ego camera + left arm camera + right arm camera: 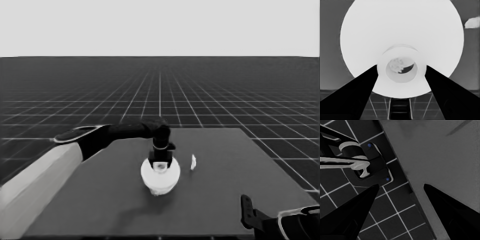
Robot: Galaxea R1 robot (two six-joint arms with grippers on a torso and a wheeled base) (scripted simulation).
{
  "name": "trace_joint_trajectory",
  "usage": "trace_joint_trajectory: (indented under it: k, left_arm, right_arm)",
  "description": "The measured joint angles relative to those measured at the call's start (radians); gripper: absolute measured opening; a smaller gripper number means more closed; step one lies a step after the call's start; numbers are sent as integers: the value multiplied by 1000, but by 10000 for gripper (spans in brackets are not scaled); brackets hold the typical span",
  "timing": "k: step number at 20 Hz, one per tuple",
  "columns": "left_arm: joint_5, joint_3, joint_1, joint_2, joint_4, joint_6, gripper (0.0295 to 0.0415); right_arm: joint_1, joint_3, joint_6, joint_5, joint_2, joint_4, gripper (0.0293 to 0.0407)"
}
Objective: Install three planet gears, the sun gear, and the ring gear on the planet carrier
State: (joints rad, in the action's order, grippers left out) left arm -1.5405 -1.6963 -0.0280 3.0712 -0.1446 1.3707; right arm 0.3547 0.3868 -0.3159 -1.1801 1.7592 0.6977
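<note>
Head view: the left arm reaches in from the left edge across the dark desk [90,210], and its left pincer [161,162] points straight down over the middle of the desk. Directly beneath it sits the larger round part [160,175], white and thick-rimmed, and the pincer's tips meet the far side of that part's top around the raised middle. What lies under the larger round part is hidden from here. Just to the right of it, apart from it, a thin white piece [193,162] lies on the desk. The right pincer [247,210] stands at the near right corner, well apart from everything else.

Left wrist view: the left pincer [401,71] has one finger [357,95] on each side of the raised collar at the middle of the larger round part [402,27], both pressed against the collar's outer wall, so it is clamped on that part at a moderate spread. Through the collar's hole a small toothed gear [397,63] shows below. The thin white piece [472,23] appears at the picture's edge, clear of the disc.

Right wrist view: the right pincer [401,195] hangs with fingers spread wide, holding and touching nothing, over the edge of the desk [440,160] and the floor's grid [392,212]. Dark machinery with pale bands [357,160] and small blue lights lies beyond the desk's edge.
</note>
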Motion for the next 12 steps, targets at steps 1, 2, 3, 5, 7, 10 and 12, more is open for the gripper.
trace_joint_trajectory:
  k: [1, 2, 3, 5, 7, 10, 12]
  left_arm:
    - [10, -19, 36, 6, -39, -12, 348]
    - [16, -34, 63, 10, -62, -21, 348]
    - [21, -43, 78, 13, -75, -26, 348]
    - [25, -53, 91, 15, -87, -32, 348]
    - [27, -56, 95, 16, -91, -34, 348]
    - [28, -57, 95, 17, -93, -34, 348]
    - [28, -57, 96, 17, -93, -43, 348]
  right_arm:
    - [0, 0, 0, 0, 0, 0, 385]
    - [0, 0, 0, 0, 0, 0, 385]
    - [0, 0, 0, 0, 0, 0, 385]
    - [0, 0, 0, 0, 0, 0, 385]
    - [0, 0, 0, 0, 0, 0, 385]
    - [0, 0, 0, 0, 0, 0, 385]
    - [0, 0, 0, 0, 0, 0, 385]
